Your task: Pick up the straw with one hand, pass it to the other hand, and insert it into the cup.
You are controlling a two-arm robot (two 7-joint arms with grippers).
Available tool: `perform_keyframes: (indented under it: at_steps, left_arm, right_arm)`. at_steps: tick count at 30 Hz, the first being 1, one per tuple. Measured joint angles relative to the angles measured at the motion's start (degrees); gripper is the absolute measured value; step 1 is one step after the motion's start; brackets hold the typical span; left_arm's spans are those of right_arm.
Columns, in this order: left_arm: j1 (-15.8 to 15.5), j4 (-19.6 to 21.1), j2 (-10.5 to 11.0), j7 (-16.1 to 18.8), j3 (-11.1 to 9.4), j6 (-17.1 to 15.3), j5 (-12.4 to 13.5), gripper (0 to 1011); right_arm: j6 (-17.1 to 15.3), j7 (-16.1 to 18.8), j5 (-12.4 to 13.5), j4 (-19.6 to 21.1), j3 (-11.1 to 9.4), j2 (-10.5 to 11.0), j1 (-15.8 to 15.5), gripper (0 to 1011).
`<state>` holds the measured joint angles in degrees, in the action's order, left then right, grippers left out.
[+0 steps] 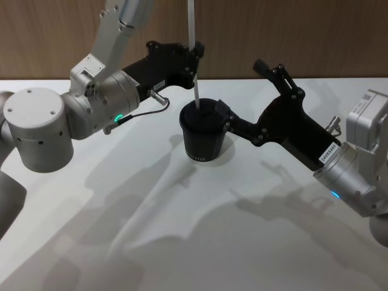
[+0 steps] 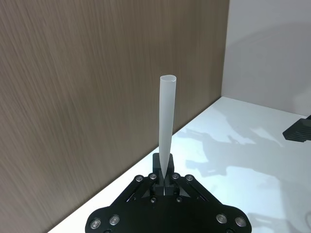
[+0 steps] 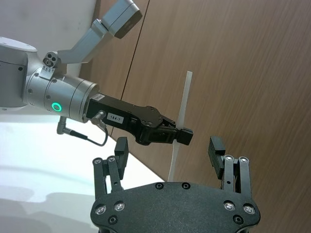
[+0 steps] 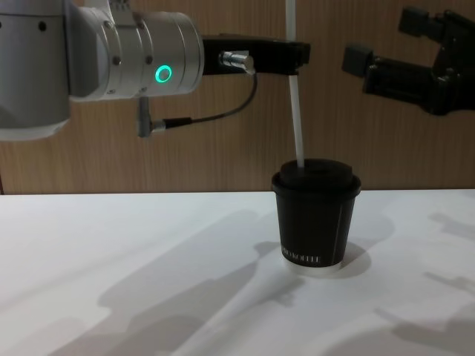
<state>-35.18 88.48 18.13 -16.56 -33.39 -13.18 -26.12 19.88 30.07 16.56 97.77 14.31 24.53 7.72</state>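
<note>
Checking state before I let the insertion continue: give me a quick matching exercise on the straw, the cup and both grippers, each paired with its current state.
Column 1:
1. straw
2. cup
3. left gripper
4. right gripper

Column 2:
A. fingers spread, holding nothing, raised beside the cup
B. standing on the white table, lid on
C. near upright, lower tip at the lid
D. shut on the straw above the cup

Pairs: 1-C, 2-B, 3-D, 4-A

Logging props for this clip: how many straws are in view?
1. The straw stands nearly upright in the left claw, its lower end at the lid of the cup. The right claw is open beside the cup, holding nothing. I see none elsewhere on the table.
</note>
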Motion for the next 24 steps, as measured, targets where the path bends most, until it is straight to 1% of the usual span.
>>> perform_keyframes:
  at_steps: [5,6,7,11,13,17,18,19,21,24]
  left_arm:
    - [-0.2,-0.8,-0.5,-0.1,0.0,0.2,0.2,16]
    - [-0.2,-1.0,-0.6,-0.2,0.0,0.2,0.2,53]
    - [-0.3,-1.1,-0.7,-0.2,0.0,0.2,0.2,53]
    - [-0.3,-1.4,-0.9,-0.3,0.1,0.3,0.3,173]
    - [-0.4,-1.6,-1.0,-0.3,0.1,0.4,0.3,252]
    - [-0.4,-1.8,-1.1,-0.3,0.1,0.4,0.3,349]
    - [-0.4,-1.8,-1.1,-0.3,0.1,0.4,0.3,389]
    - [-0.5,-1.9,-1.1,-0.3,0.1,0.4,0.4,452]
    - [-0.5,-1.9,-1.2,-0.3,0.1,0.4,0.4,491]
    - [-0.5,-2.0,-1.2,-0.4,0.1,0.5,0.4,595]
  right_arm:
    - [0.0,0.0,0.0,0.0,0.0,0.0,0.0,1001]
    - [0.0,0.0,0.0,0.0,0.0,0.0,0.0,1001]
    - [0.0,0.0,0.0,0.0,0.0,0.0,0.0,1001]
    - [0.0,0.0,0.0,0.0,0.0,0.0,0.0,1001]
    - [0.0,0.0,0.0,0.0,0.0,0.0,0.0,1001]
    - [0.0,0.0,0.0,0.0,0.0,0.0,0.0,1001]
    - [0.0,0.0,0.0,0.0,0.0,0.0,0.0,1001]
    - [0.0,0.0,0.0,0.0,0.0,0.0,0.0,1001]
    - [0.0,0.0,0.0,0.0,0.0,0.0,0.0,1001]
    - [0.0,0.0,0.0,0.0,0.0,0.0,0.0,1001]
